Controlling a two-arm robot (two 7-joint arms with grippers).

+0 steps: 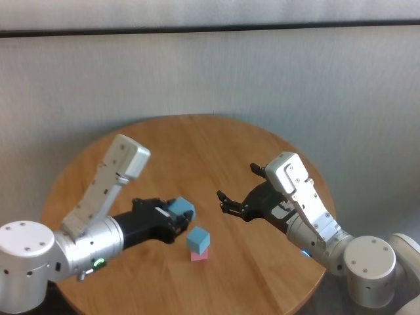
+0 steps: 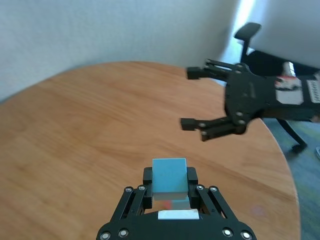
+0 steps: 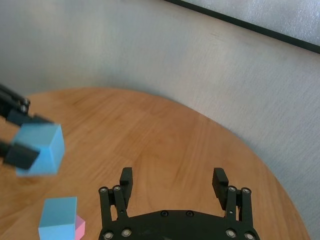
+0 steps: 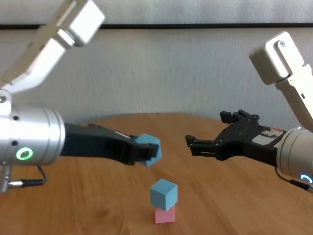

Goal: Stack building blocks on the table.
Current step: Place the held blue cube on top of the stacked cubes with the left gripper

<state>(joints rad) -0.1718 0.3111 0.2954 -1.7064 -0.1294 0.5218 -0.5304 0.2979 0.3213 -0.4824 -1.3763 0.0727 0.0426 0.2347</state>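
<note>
A pink block [image 1: 199, 255] rests on the round wooden table [image 1: 197, 141] with a light blue block [image 1: 198, 240] stacked on it; the pair also shows in the chest view as pink block [image 4: 165, 215] and blue block [image 4: 164, 193]. My left gripper [image 1: 180, 213] is shut on a second light blue block [image 1: 183, 207], held in the air up and to the left of the stack, clear of it [image 4: 149, 146] [image 2: 169, 176]. To the right of the stack my right gripper [image 1: 237, 189] hovers open and empty, its fingers [image 3: 126, 177] spread wide.
A pale wall runs behind the table. Beyond the table's right edge, an office chair [image 2: 248, 33] stands on grey-blue floor. Bare tabletop lies around the stack on all sides.
</note>
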